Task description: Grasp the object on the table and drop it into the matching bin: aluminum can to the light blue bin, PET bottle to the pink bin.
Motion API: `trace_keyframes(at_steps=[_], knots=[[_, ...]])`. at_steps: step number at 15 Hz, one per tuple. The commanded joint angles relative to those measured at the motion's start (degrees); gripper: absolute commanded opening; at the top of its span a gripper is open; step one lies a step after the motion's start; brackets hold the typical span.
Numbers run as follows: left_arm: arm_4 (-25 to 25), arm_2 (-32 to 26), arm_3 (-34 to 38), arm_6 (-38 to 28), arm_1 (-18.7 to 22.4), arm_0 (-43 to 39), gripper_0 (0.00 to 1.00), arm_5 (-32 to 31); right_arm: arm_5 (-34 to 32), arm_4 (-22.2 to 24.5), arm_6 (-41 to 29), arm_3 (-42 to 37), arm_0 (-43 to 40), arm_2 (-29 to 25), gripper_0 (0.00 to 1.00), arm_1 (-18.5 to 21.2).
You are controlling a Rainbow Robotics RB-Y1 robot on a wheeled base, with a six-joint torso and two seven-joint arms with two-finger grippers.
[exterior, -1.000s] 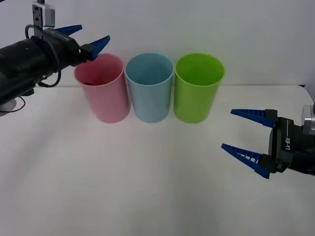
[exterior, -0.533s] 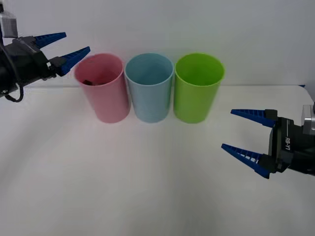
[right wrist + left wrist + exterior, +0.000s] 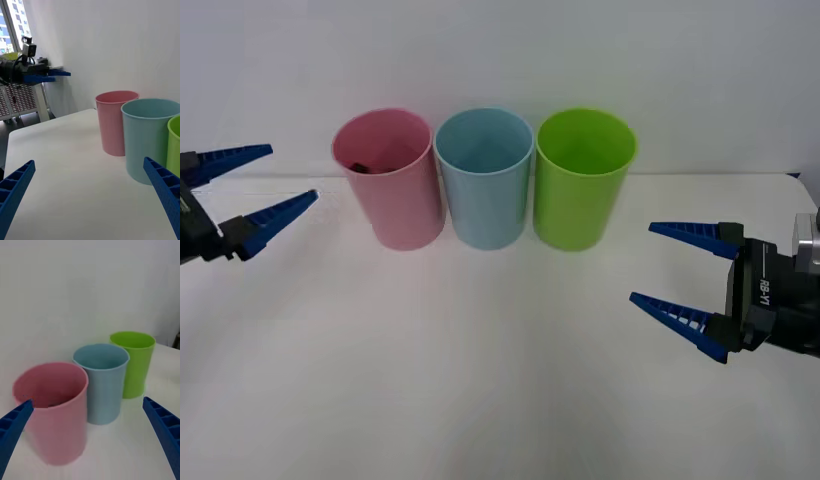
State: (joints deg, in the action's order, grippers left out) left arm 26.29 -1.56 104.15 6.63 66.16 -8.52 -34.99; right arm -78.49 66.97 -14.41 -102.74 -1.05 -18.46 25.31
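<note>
White table (image 3: 480, 380) bore three cups in a row — pink bin (image 3: 389, 178), light blue bin (image 3: 484, 177), green cup (image 3: 583, 178). Left gripper (image 3: 252, 192) hung beside the pink bin, fingers spread, empty; right gripper (image 3: 668, 267) likewise spread. PET bottle (image 3: 359, 167) — dark bit inside the pink bin.

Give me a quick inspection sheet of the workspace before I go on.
Surface: white table, bare in front of the cups.
Job's things: pink bin upright, something dark just visible inside; light blue bin upright beside it.
Clutter: green cup on the blue bin's other side.
Grippers: left gripper open, left of the pink bin; right gripper open, low on the right.
Cables: some on the left arm.
Surroundings: plain white wall.
</note>
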Motion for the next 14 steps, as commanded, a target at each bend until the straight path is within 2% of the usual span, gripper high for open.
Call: trace_keyframes(at_steps=[1, 4, 5, 7, 9, 11, 12, 14], knots=[[7.46, -5.39, 2.28, -0.91, -5.34, -7.21, 1.00, -3.33, 0.00, 0.00, 0.00, 0.00, 0.00, 0.00, 1.00, 0.00], [12.29, -8.73, 2.46, -1.00, -10.44, -12.40, 1.00, -8.96, 0.00, 0.00, 0.00, 0.00, 0.00, 0.00, 1.00, 0.00], [15.46, -10.57, 2.55, -1.09, -12.90, -13.89, 1.00, -11.07, 0.00, 0.00, 0.00, 0.00, 0.00, 0.00, 1.00, 0.00], [22.23, -13.91, 2.55, -1.53, -18.79, -15.38, 1.00, -14.85, 0.00, 0.00, 0.00, 0.00, 0.00, 0.00, 1.00, 0.00], [30.22, -17.51, 2.55, -1.97, -26.87, -16.18, 1.00, -17.92, 0.00, 0.00, 0.00, 0.00, 0.00, 0.00, 1.00, 0.00], [36.29, -20.24, 2.81, -2.85, -32.59, -16.35, 1.00, -20.82, 0.00, 0.00, 0.00, 0.00, 0.00, 0.00, 1.00, 0.00], [38.31, -20.59, 2.90, -3.29, -34.08, -16.70, 1.00, -21.00, 0.00, 0.00, 0.00, 0.00, 0.00, 0.00, 1.00, 0.00], [40.07, -20.50, 3.16, -3.46, -34.43, -17.58, 1.00, -20.56, 0.00, 0.00, 0.00, 0.00, 0.00, 0.00, 1.00, 0.00]])
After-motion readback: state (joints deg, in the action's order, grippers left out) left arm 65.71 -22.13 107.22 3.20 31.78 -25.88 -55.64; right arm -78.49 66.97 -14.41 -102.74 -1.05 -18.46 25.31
